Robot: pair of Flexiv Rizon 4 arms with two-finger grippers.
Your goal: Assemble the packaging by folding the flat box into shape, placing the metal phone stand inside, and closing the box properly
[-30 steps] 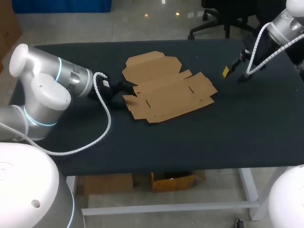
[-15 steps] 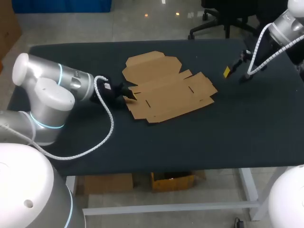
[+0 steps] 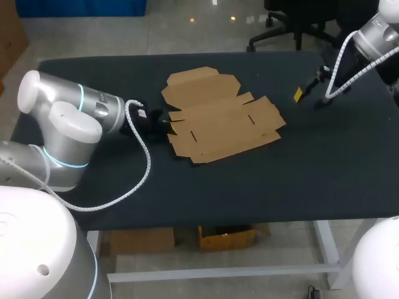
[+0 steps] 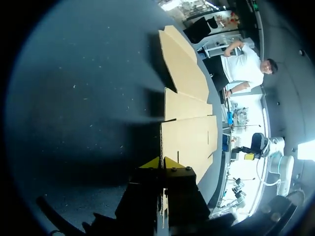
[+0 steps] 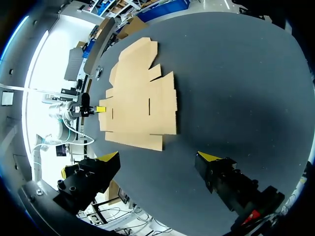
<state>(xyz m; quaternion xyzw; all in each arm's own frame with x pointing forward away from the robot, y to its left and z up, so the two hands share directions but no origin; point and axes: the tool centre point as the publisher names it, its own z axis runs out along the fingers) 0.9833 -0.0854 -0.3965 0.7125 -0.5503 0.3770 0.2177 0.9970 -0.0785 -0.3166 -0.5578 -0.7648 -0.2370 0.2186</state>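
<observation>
A flat brown cardboard box lies unfolded on the black table, near the middle. My left gripper is low at the box's left edge. In the left wrist view its two yellow tips pinch the thin cardboard edge of the box from both sides. My right gripper hangs over the table's far right, well apart from the box. Its fingers stand wide open with nothing between them, and the box lies ahead of them.
The black tabletop stretches bare in front of and to the right of the box. My left arm's white cable loops over the table near the front left.
My left gripper has slid right onto the box's left edge and its fingers have closed on the cardboard. The box nudged slightly right. The right arm has stayed put.
</observation>
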